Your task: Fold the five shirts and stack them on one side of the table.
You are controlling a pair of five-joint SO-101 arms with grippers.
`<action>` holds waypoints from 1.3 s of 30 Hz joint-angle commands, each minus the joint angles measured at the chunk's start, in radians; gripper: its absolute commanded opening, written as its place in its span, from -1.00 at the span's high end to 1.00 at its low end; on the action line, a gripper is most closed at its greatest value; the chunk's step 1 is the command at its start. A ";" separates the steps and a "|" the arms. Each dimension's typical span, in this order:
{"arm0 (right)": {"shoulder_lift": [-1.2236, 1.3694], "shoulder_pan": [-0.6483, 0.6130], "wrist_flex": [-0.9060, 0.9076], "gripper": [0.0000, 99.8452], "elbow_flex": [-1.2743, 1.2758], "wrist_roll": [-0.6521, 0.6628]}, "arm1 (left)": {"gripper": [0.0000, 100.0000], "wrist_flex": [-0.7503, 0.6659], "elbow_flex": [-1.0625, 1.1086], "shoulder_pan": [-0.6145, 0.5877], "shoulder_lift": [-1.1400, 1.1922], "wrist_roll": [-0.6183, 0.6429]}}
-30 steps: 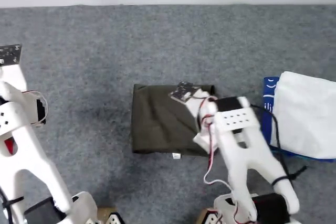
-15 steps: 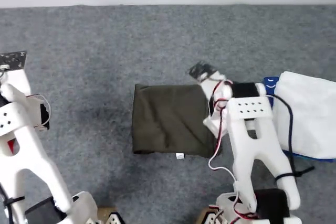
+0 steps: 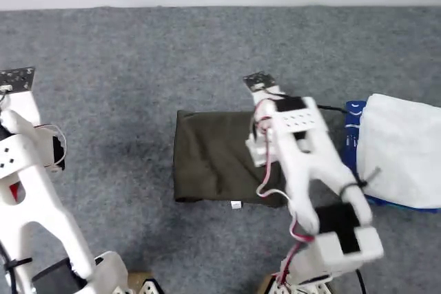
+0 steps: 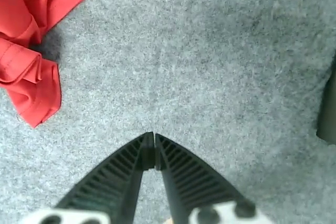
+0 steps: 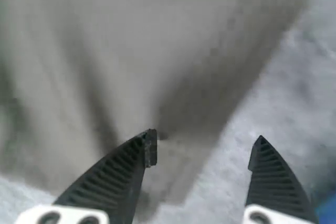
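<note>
While folded olive shirt (image 3: 213, 160) lies at centre of table (image 3: 124, 53), right gripper (image 5: 206, 142) hangs over its stack-side edge, fingers spread wide, empty, placed, likely, to grab and shift it. White shirt (image 3: 403, 149) tops blue shirt (image 3: 353, 129) at table's right side: stack begun. Left gripper (image 4: 155, 140) parked over bare table, fingers pressed together, empty; crumpled red shirt (image 4: 26, 66) near, unfolded.

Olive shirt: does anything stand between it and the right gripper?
Nothing visible does. The right gripper hangs open directly over an edge of the folded olive shirt, and no other thing lies between them.
</note>
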 commanded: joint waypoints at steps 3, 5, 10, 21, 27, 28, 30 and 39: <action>0.159 -0.067 -0.007 0.48 -0.141 -0.069 | 0.97 0.011 -0.007 -0.008 -0.037 -0.009; 0.211 -0.071 -0.005 0.64 -0.176 -0.066 | 0.97 0.011 -0.007 -0.008 -0.037 -0.009; 0.312 -0.061 0.062 0.98 -0.279 0.002 | 0.97 0.011 -0.007 -0.008 -0.029 -0.009; 0.291 0.150 0.234 0.98 -0.522 0.353 | 0.97 -0.005 -0.008 -0.003 -0.029 -0.011; 0.335 0.239 0.229 0.98 -0.701 0.947 | 0.97 -0.005 -0.008 -0.002 -0.037 -0.011; 0.348 0.237 0.231 0.98 -0.727 1.026 | 0.97 -0.005 -0.008 -0.002 -0.037 -0.011; 0.369 0.222 0.229 0.98 -0.778 1.132 | 0.97 -0.005 -0.008 -0.002 -0.037 -0.011; 0.516 0.127 -0.008 0.97 -0.858 1.178 | 0.97 0.003 -0.007 -0.003 -0.038 -0.011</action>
